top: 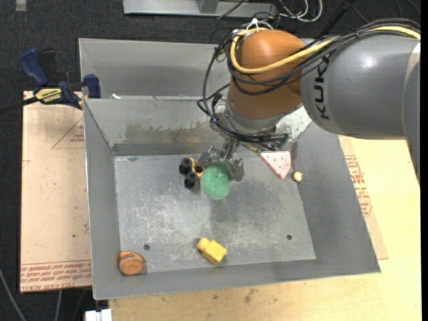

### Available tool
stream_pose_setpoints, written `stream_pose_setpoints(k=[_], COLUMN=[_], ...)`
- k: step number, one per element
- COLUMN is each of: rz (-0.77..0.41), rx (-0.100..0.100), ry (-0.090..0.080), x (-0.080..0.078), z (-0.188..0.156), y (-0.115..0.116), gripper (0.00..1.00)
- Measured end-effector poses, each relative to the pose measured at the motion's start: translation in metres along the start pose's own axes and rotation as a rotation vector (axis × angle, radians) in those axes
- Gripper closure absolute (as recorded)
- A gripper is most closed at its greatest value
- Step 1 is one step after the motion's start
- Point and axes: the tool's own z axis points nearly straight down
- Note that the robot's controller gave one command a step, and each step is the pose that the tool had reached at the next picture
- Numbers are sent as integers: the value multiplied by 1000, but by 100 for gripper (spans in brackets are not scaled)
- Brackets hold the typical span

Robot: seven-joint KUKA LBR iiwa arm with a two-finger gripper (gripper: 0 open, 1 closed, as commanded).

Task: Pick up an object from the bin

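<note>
My gripper [223, 164] hangs below the orange cover over the back middle of the bin floor. A green ball [215, 182] sits right at its fingertips, its upper part between them; whether the fingers press on it I cannot tell. Just left of the ball lies a small black and yellow toy [190, 172], touching or nearly touching it. To the right, against the bin's right slope, lies a pink and white wedge [277, 163] like a cake slice.
A tiny yellow bit [297, 176] lies right of the wedge. A yellow block [212, 250] rests near the front middle, and a round orange-brown piece [132, 263] sits in the front left corner. The arm comes in from the upper right.
</note>
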Motion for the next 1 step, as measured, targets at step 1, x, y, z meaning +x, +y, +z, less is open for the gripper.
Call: stream_pose_setpoints(k=[1], rz=[0], rx=[0], ry=[0], x=[0], z=[0], y=[0], gripper=[100])
